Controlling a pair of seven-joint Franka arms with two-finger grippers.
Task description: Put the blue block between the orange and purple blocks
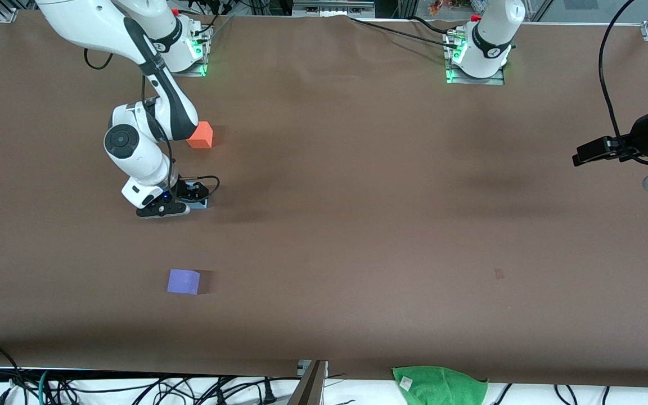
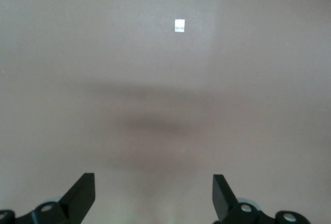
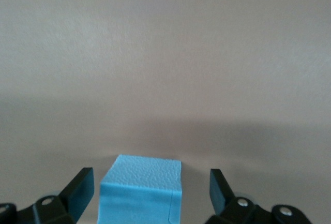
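I'm seeing the blue block (image 3: pixel 140 189) sitting on the table between the orange block (image 1: pixel 201 135) and the purple block (image 1: pixel 183 281), framed by the right gripper (image 3: pixel 151 188), whose fingers are spread wide with gaps on both sides (gripping nothing). I'm worrying a finger could be nudging it on lifting. The left gripper (image 2: pixel 154 195) is waiting open over bare table, nothing obstructing

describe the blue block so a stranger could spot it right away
Find the right arm's claw, low over the table's right-arm end. The blue block sits between its open fingers. It is light sky-blue, between the orange block and the nearer purple block.
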